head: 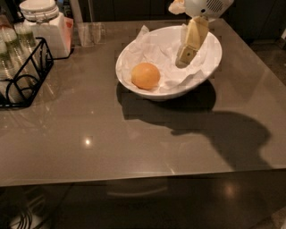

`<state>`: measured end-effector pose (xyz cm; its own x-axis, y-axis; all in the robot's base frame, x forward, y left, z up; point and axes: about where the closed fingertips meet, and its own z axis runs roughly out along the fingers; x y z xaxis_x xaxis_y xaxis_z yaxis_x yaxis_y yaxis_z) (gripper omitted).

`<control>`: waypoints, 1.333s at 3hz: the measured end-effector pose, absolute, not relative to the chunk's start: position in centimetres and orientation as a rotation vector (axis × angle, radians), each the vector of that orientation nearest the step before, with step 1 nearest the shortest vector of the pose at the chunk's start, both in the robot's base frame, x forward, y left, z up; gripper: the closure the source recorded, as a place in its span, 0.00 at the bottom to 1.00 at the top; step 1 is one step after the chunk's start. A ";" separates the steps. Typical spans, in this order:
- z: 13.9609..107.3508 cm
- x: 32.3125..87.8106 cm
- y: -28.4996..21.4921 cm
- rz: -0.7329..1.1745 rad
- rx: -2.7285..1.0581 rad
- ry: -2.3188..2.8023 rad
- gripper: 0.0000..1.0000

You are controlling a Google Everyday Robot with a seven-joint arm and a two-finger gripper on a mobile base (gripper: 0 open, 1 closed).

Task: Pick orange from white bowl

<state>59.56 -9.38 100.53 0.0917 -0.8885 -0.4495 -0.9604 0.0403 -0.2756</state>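
Observation:
The orange (145, 75) lies in the left part of the white bowl (210, 67), on crumpled white paper (156, 49). The bowl stands tilted at the back middle of the grey table. My gripper (184, 57) hangs down from the white arm head (208, 6) at the top right. Its cream tip is inside the bowl, over the paper right of centre. It is to the right of the orange and apart from it. Nothing shows in its grip.
A black wire rack (22, 74) with glasses stands at the left edge. A white lidded jar (44, 24) and a clear cup (89, 33) stand at the back left. The arm's shadow (223, 129) falls on the table (111, 147) in front of the bowl.

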 end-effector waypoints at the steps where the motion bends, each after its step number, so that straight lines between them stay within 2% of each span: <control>1: 100.8 59.8 -9.3 0.175 -1.849 1.804 0.00; 3: 97.4 62.8 -8.6 0.309 -1.755 1.813 0.00; 4: 96.9 63.1 -8.5 0.322 -1.754 1.815 0.17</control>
<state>63.09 -8.46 96.88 0.0411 -0.8273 -0.5603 -0.9695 0.1026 -0.2226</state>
